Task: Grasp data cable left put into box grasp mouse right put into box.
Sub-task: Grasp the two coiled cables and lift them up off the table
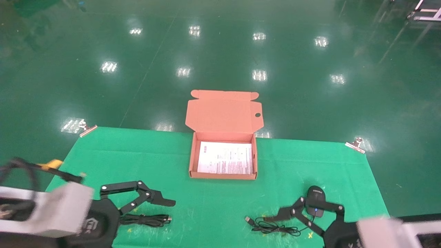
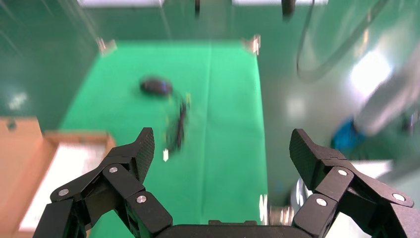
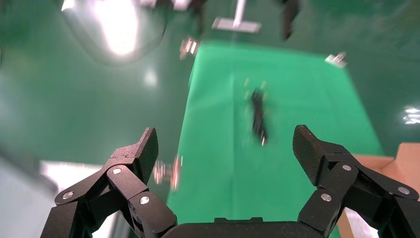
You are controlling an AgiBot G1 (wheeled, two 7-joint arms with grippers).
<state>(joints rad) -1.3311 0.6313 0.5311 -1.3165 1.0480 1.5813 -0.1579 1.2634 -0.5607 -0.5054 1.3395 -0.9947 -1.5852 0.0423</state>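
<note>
The open cardboard box [image 1: 193,162] sits mid-table with its lid [image 1: 224,112] up and a white printed sheet [image 1: 225,158] inside. The bundled black data cable [image 1: 146,219] lies at the front left. My left gripper [image 1: 151,203] hovers high above it, open and empty. The black mouse [image 1: 315,200] lies at the front right, its thin cord [image 1: 275,227] coiled to its left. My right gripper [image 1: 306,214] hovers over it, open and empty. The left wrist view [image 2: 223,148] shows the mouse [image 2: 156,86] far off. The right wrist view [image 3: 225,146] shows the cable [image 3: 258,116] far off.
A green cloth [image 1: 220,203] covers the table, held by metal clips at the back left [image 1: 88,129] and back right [image 1: 355,144] corners. Beyond the table's far edge is a glossy green floor [image 1: 220,51]. The box's corner shows in the left wrist view [image 2: 29,163].
</note>
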